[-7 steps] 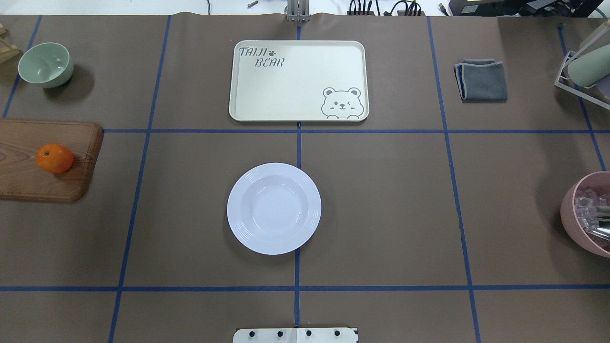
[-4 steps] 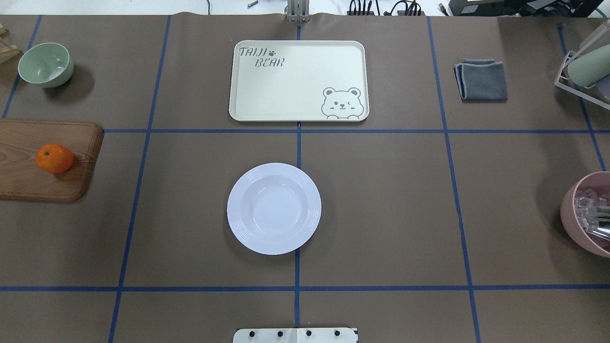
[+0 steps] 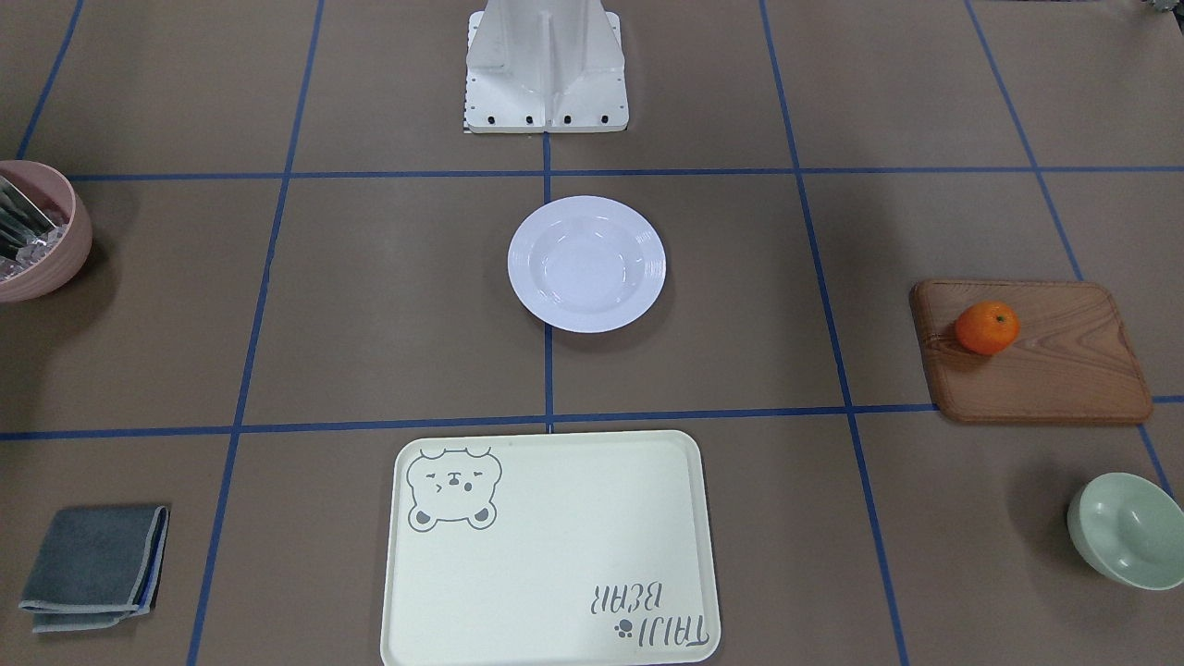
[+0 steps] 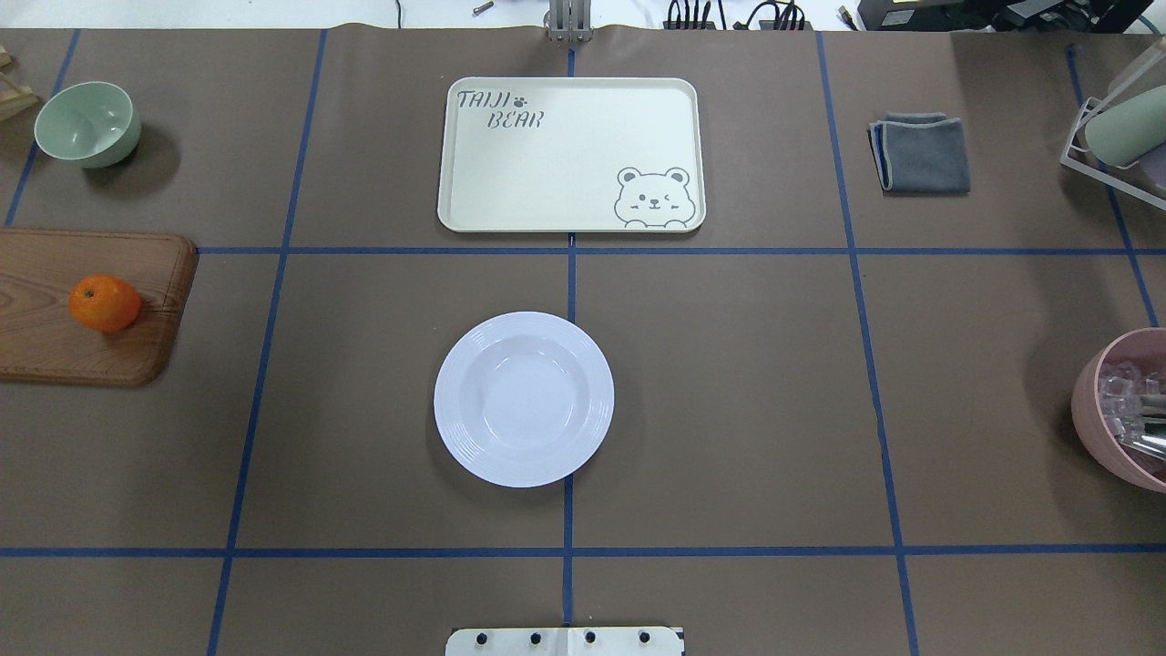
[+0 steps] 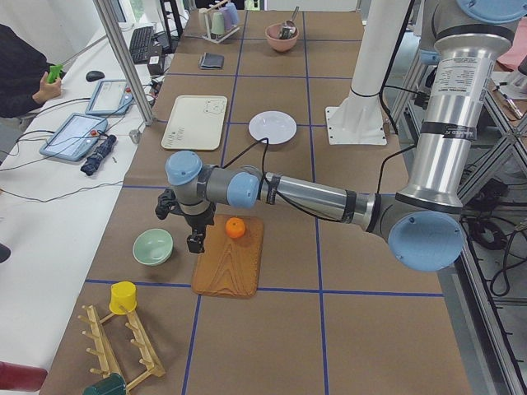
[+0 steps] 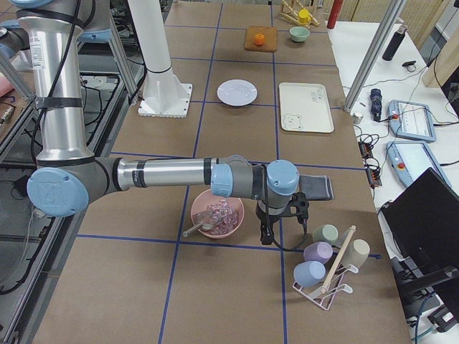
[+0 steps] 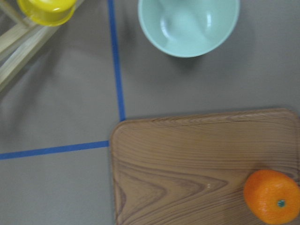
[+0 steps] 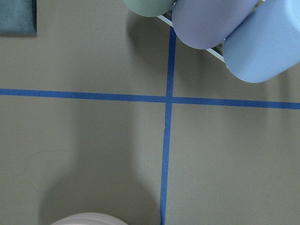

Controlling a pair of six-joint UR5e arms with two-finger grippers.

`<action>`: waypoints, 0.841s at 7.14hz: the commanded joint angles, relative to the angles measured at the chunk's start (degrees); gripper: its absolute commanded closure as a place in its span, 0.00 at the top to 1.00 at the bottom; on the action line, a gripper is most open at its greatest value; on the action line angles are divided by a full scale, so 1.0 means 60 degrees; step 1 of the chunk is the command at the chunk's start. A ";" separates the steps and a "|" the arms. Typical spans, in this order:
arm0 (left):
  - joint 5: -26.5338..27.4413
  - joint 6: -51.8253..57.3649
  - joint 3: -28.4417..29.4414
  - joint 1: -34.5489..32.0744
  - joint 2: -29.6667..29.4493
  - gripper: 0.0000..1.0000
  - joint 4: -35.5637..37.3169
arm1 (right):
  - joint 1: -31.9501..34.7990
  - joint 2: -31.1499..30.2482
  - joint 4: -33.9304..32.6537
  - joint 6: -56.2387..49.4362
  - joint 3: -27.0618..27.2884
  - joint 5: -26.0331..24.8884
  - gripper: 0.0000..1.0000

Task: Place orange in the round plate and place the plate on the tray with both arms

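Note:
The orange lies on a brown wooden board at the table's left. The white round plate sits empty at the centre, with the cream bear tray beyond it, also empty. My left gripper shows only in the exterior left view, hanging over the board's edge between the orange and a green bowl; it is open. My right gripper hangs far from the plate, beside a pink bowl; it is open too. In the left wrist view the orange is at bottom right.
A pale green bowl stands at the back left and a folded grey cloth at the back right. The pink bowl holds clear pieces at the right edge. A rack of pastel cups stands near my right gripper.

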 commanded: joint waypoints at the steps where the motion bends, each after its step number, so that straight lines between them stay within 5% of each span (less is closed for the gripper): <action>1: 0.0026 -0.1648 -0.0737 0.0997 0.0049 0.98 -0.0027 | 0.0004 0.0007 0.0000 0.0000 0.0026 0.0015 1.00; 6: 0.0743 -0.3568 0.0398 0.2775 0.0254 0.98 -0.2336 | 0.0004 0.0065 0.0000 0.0000 0.0040 0.0016 1.00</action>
